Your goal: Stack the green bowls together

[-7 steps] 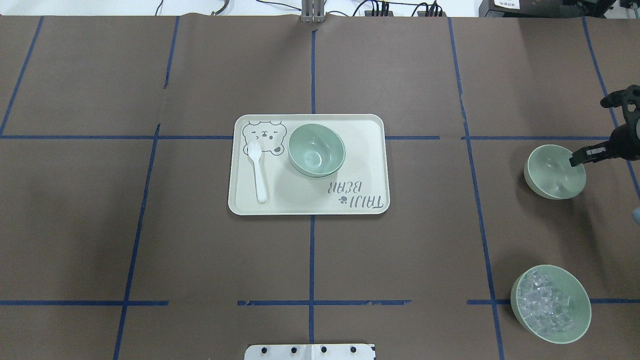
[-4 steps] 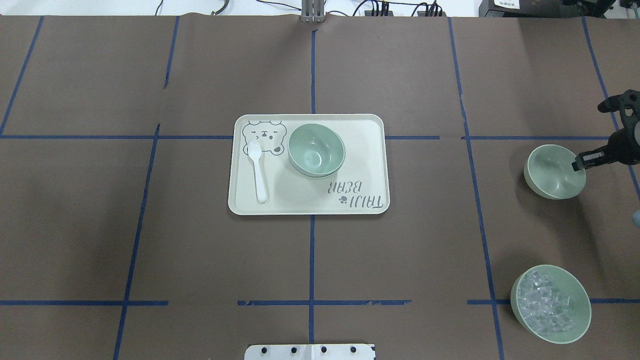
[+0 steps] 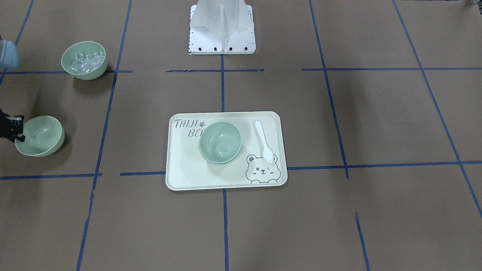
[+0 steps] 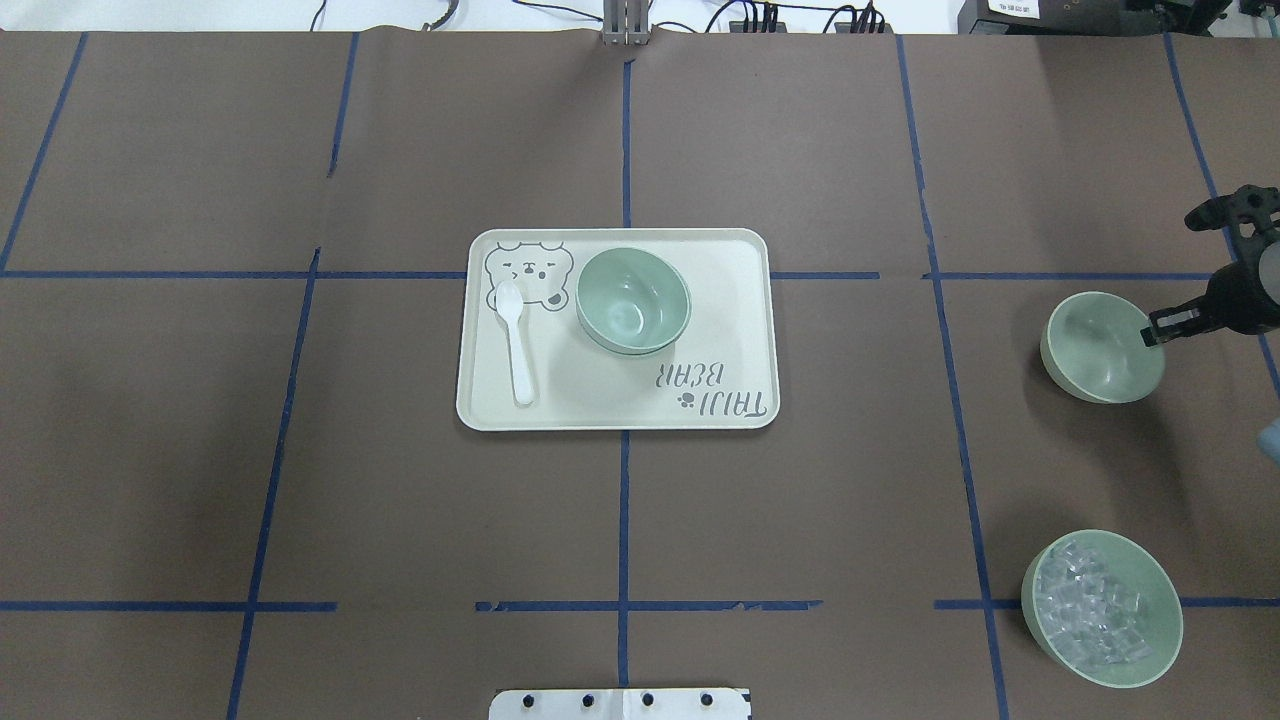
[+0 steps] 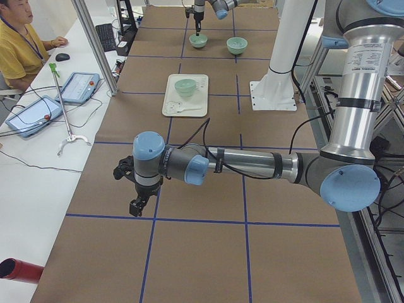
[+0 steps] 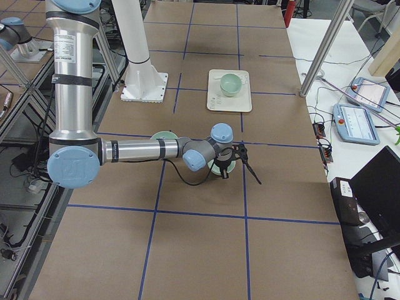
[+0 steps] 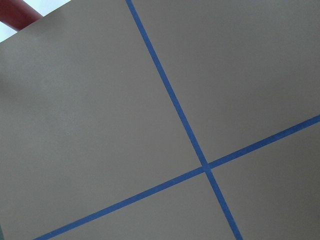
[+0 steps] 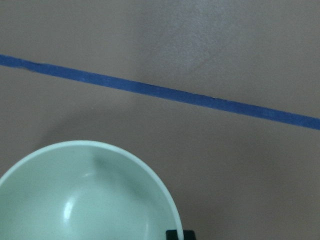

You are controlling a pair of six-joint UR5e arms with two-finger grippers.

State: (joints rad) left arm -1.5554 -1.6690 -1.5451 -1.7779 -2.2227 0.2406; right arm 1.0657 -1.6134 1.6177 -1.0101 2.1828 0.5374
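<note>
Two green bowls (image 4: 632, 300) sit nested on the cream tray (image 4: 720, 260), also in the front view (image 3: 220, 142). A third green bowl (image 4: 1103, 347) sits at the table's right, tilted, also in the front view (image 3: 39, 135). My right gripper (image 4: 1156, 328) is shut on its right rim; both fingertips show at the rim in the right wrist view, one on each side of it. My left gripper (image 5: 135, 207) hangs over bare table far to the left; it shows only in the exterior left view, so I cannot tell if it is open or shut.
A white spoon (image 4: 517, 340) lies on the tray's left part. A like green bowl with clear ice-like cubes (image 4: 1100, 607) stands at the near right. The robot's white base plate (image 4: 620, 703) is at the near edge. Blue tape lines cross the brown table.
My right gripper's finger drew back from inside the third bowl to its rim. The bowl then shifted slightly left and tilted.
</note>
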